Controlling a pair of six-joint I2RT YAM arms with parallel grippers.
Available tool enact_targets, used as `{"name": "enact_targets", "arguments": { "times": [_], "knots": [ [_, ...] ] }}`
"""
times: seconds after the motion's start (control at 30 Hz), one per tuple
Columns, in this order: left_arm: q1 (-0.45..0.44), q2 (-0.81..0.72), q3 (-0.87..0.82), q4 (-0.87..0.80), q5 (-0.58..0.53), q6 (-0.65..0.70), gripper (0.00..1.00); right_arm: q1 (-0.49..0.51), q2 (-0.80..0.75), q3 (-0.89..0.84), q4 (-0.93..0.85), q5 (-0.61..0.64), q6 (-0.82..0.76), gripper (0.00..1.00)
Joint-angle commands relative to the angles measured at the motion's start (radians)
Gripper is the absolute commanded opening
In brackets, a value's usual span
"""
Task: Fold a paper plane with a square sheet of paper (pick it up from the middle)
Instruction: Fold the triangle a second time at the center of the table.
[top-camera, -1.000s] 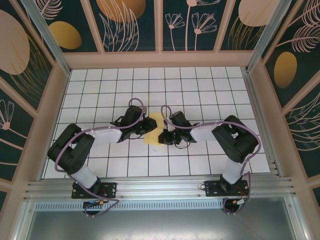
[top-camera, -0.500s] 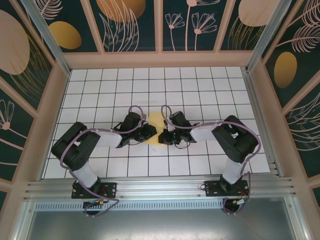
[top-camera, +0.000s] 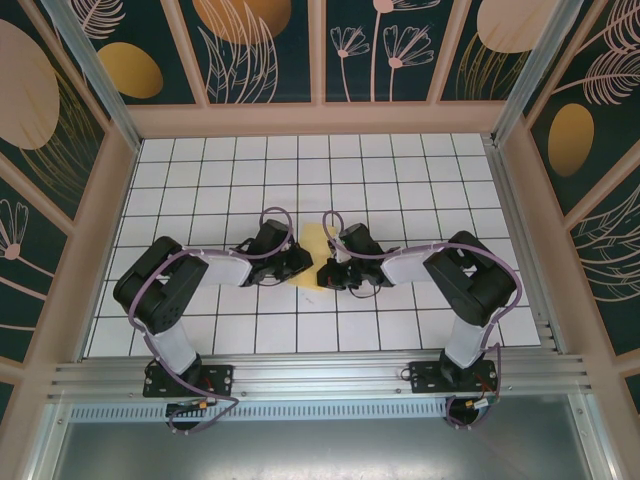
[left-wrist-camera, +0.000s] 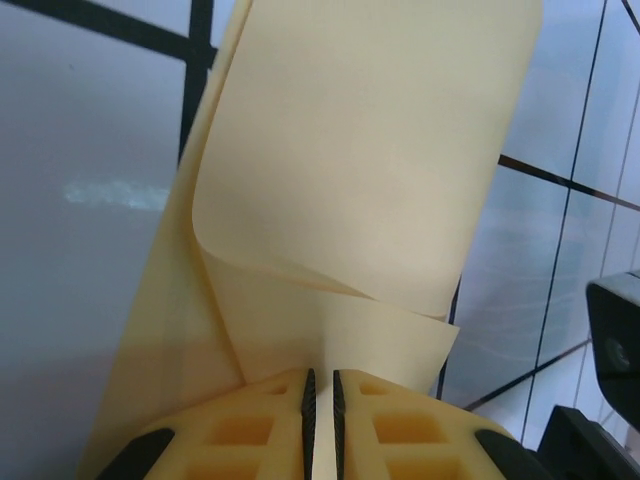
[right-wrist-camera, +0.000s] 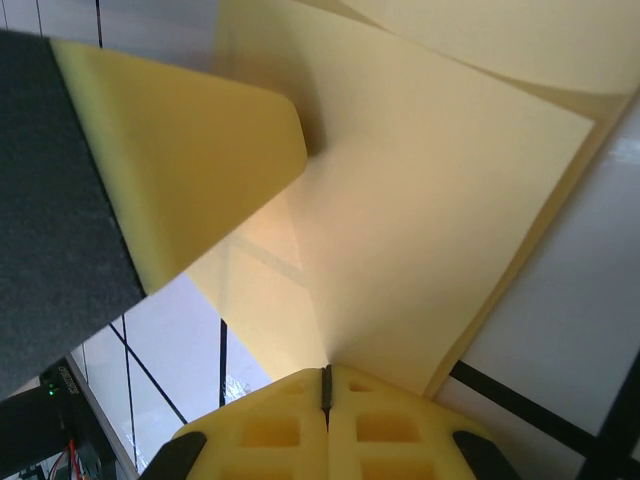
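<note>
Only right gripper (right-wrist-camera: 325, 392) pinching thin yellow square paper sheet (left-wrist-camera: 350, 150); sheet curling over, nearly all folding left

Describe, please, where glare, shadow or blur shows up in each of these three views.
Top external: evenly lit and sharp, the sheet of paper not washed out. Left wrist: a glare streak on the table at left; the paper is crisp above the left gripper. Right wrist: the left gripper's finger looms blurred at upper left and shades the paper beside it.
</note>
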Motion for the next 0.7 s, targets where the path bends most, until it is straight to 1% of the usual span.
{"name": "enact_targets", "arguments": {
  "times": [0.0, 0.33, 0.67],
  "knots": [
    [0.008, 0.02, 0.035, -0.099, -0.11, 0.041, 0.17, -0.004, 0.02, -0.046, -0.094, 0.07, -0.004, 0.02],
    [0.014, 0.077, 0.116, -0.151, -0.146, 0.073, 0.18, -0.004, 0.008, -0.066, -0.093, 0.067, -0.006, 0.02],
    [0.028, 0.07, 0.142, -0.176, -0.161, 0.088, 0.19, -0.004, 0.001, -0.081, -0.086, 0.072, -0.001, 0.02]
  ]
}}
